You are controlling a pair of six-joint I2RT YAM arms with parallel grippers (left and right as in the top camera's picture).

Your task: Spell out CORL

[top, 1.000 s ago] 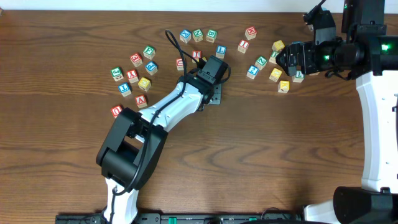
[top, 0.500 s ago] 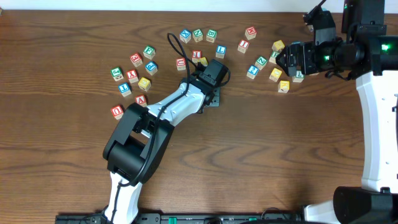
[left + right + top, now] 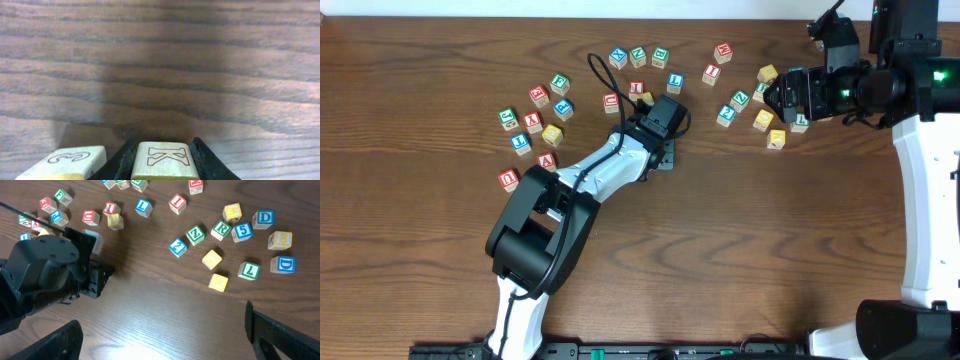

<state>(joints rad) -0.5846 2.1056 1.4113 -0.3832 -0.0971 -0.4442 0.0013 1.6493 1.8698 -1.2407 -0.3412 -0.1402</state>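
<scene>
My left gripper (image 3: 161, 149) is shut on a pale wooden block with a red K (image 3: 161, 160), low over the table. A block marked 3 (image 3: 65, 162) lies just to its left. In the overhead view the left gripper (image 3: 658, 120) stands among the scattered letter blocks, and its body hides its fingertips. My right gripper (image 3: 165, 340) is wide open and empty, held above the table at the right (image 3: 782, 95). A green R block (image 3: 220, 229), a green L block (image 3: 248, 270) and a blue L block (image 3: 143, 206) lie loose on the table.
Several coloured blocks lie in a band across the far half of the wooden table (image 3: 740, 230): one cluster at left (image 3: 535, 125), a row at the top middle (image 3: 638, 56), one cluster at right (image 3: 765, 120). The left arm (image 3: 570, 190) stretches diagonally from the front.
The left arm's elbow and gripper shifted slightly right in the first half second, uncovering a red block beside it. Since then nothing has moved. The right arm has stayed still.
</scene>
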